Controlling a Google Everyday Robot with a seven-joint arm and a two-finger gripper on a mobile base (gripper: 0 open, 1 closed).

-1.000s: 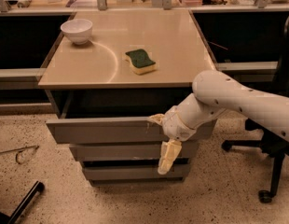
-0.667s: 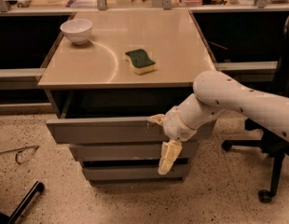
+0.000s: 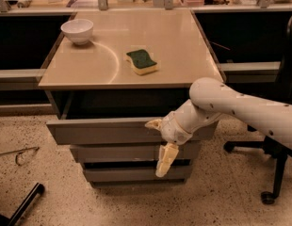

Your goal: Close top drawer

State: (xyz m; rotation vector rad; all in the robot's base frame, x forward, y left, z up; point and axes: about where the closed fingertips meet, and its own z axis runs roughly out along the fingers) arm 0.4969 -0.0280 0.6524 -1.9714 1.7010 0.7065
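The top drawer [image 3: 103,131] of a grey cabinet stands pulled out, its flat grey front forward of the two drawer fronts below and its dark inside showing under the beige countertop [image 3: 132,41]. My gripper [image 3: 159,147] is at the right half of the drawer front. One cream finger [image 3: 154,124] lies by the front's upper edge and the other [image 3: 166,160] hangs down over the lower drawers. The fingers are spread wide and hold nothing. My white arm reaches in from the right.
A white bowl [image 3: 77,30] and a green-and-yellow sponge [image 3: 141,61] sit on the countertop. An office chair base [image 3: 271,168] stands at the right. A wire object [image 3: 19,154] lies on the speckled floor at the left, and a black bar [image 3: 23,204] lower left.
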